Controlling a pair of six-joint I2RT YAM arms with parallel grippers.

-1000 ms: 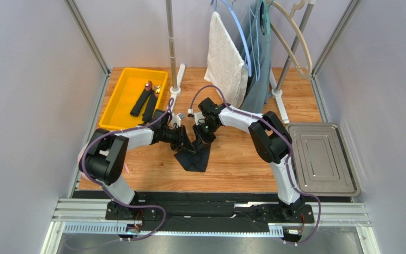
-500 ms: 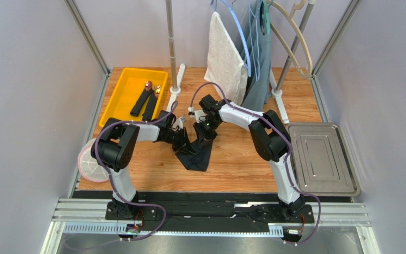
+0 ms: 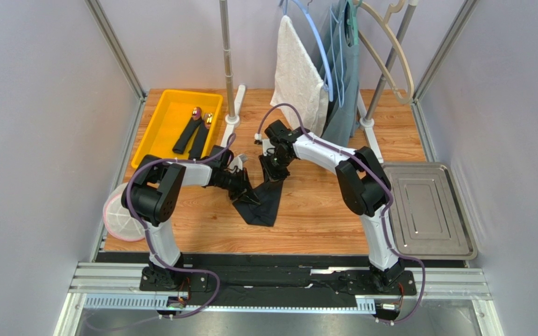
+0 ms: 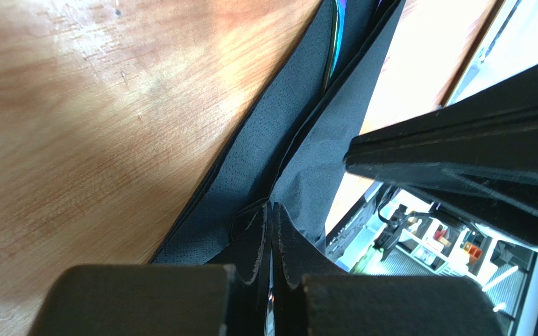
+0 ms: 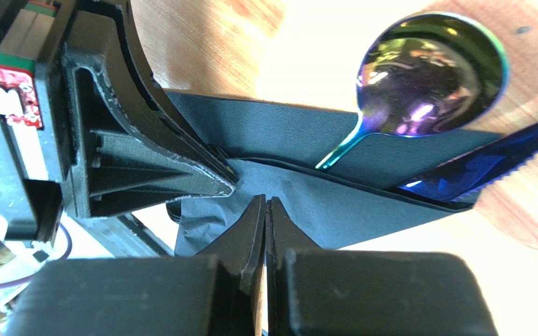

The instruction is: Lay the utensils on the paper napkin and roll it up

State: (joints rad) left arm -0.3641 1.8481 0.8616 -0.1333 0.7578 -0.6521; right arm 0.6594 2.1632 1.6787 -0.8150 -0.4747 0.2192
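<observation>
The left arm is bent sharply at the elbow and its forearm lies low over the table point(image 3: 321, 210), pointing to the right. The left gripper point(image 4: 272, 211) is closed tight on an edge of the paper napkin point(image 3: 263, 206), which lies folded at the table's middle. A spoon point(image 5: 430, 77) and a blue knife point(image 5: 482, 166) stick out of its fold. The right arm arches forward and leftward, and the right gripper point(image 5: 265, 204) is shut but empty just above the napkin.
</observation>
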